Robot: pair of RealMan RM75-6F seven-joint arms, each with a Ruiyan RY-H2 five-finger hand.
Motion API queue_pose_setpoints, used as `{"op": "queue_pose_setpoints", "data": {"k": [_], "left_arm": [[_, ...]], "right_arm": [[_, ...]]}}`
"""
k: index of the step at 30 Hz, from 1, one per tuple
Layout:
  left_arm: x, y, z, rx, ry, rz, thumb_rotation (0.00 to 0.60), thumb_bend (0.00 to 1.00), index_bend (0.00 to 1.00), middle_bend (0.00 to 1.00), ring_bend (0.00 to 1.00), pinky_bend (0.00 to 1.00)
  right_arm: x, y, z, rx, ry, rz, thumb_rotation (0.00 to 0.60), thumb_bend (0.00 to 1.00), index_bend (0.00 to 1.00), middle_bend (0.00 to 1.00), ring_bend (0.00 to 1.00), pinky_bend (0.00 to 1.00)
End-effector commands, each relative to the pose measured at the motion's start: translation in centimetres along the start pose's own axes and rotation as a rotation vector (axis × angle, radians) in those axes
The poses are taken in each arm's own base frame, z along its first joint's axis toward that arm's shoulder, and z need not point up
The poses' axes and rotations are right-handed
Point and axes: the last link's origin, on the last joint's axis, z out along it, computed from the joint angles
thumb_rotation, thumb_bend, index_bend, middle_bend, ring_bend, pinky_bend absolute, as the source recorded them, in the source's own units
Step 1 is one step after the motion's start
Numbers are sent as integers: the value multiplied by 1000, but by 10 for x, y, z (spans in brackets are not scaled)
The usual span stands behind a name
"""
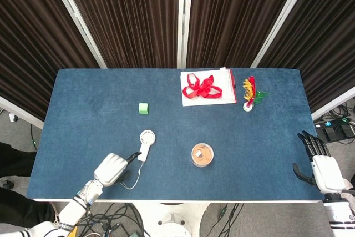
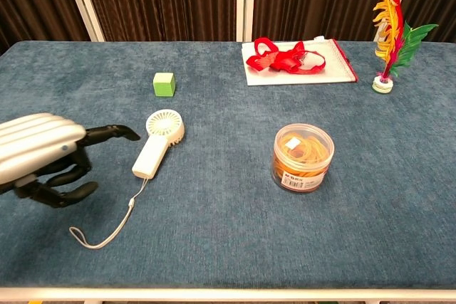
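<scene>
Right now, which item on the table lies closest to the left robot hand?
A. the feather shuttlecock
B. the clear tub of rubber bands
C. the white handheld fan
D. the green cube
C. The left robot hand reaches beside the white handheld fan, not yet touching it; everything else lies farther off.

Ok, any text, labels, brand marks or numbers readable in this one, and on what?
No text can be read in either view.
Jar of rubber bands: a small label inside under the lid and a printed strip low on its side, both too small and blurred to read.
Handheld fan, green cube, white board under the red ribbon, feather shuttlecock: no markings visible.
</scene>
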Motion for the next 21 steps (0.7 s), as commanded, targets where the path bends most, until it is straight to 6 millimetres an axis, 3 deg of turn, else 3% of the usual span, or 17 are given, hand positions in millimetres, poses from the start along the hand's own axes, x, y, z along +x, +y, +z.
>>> {"op": "queue_pose_setpoints", "data": {"k": [1,21], "left_arm": [[-2,4,7,-2,-17,-3,600,447,125,875,885,869],[-6,3,37,24,-62,48,600,447,125,876,881,867]], "right_arm": [[1,1,0,-2,1,0,600,327,0,0,0,0],[-1,8,2,-17,-4,7,600,328,0,0,0,0]]}}
